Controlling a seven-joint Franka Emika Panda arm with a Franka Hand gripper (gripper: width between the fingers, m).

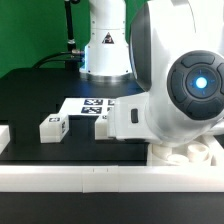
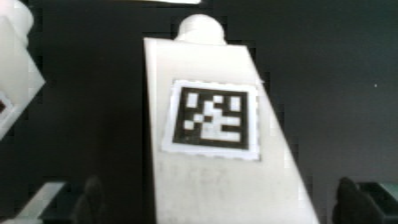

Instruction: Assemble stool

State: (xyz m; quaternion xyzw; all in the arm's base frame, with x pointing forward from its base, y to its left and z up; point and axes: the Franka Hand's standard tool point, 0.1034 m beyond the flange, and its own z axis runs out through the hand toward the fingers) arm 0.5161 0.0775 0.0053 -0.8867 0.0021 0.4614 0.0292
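By my judgement assembly has barely begun: the hand (image 2: 214, 200) hovers with jaws apart on either side of one tagged stool leg (image 2: 205, 110) lying on the black worktop (image 2: 338, 80), gripping nothing, while another leg (image 1: 52, 126) lies loose beside the marker board (image 1: 95, 104).

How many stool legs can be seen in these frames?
2. One leg lies alone at the exterior view's left; the second leg lies by the marker board, next to the arm. A third may be hidden.
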